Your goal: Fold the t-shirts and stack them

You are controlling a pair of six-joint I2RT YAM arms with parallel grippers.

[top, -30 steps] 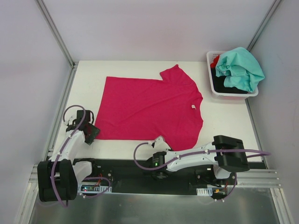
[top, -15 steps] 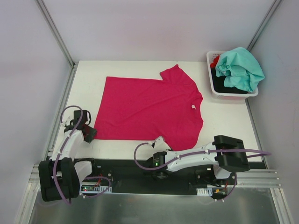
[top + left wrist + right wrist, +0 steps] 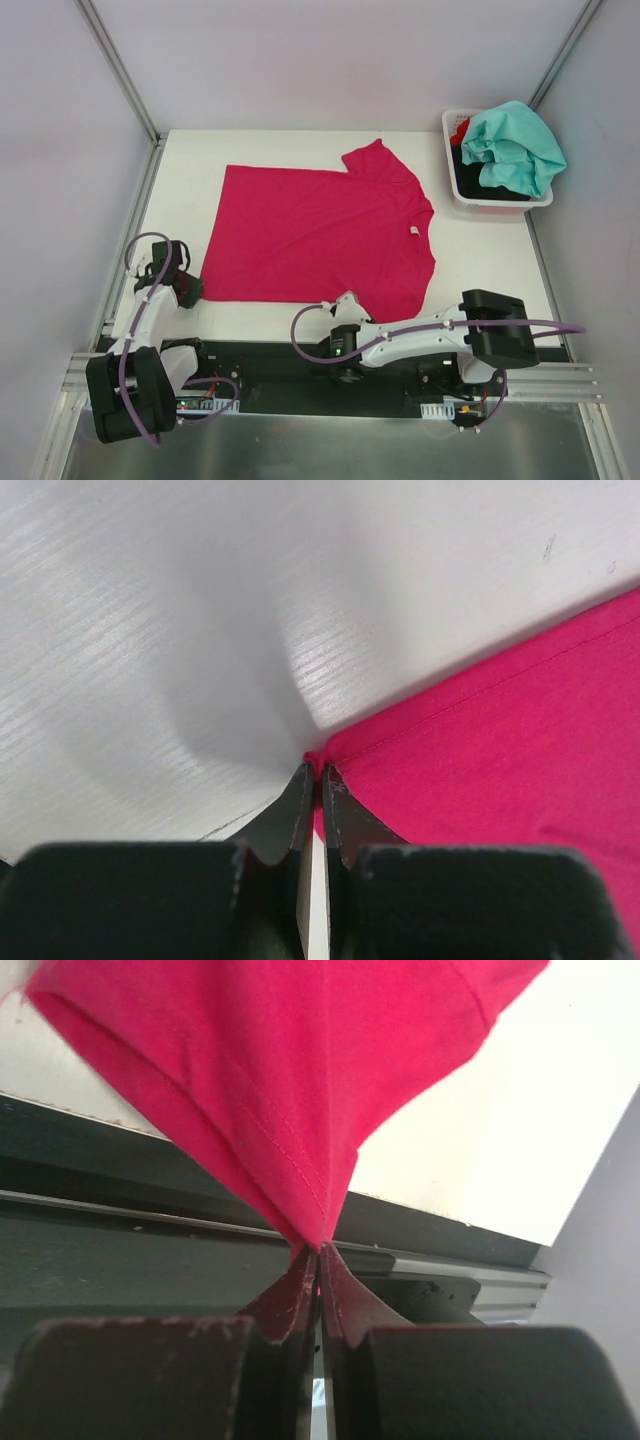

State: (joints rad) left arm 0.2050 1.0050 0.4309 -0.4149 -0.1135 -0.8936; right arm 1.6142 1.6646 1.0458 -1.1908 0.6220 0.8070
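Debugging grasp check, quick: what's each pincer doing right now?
Left pincer: closed on a corner of the magenta t-shirt.
Right pincer: closed on the magenta t-shirt's near edge.

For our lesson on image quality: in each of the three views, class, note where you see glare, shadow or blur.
Top external: even, soft light, little shadow. Left wrist: a glare patch on the white table, a broad soft shadow around the left gripper, its body blurred. Right wrist: table washed out at upper right, magenta t-shirt stitching sharp, right gripper body out of focus.
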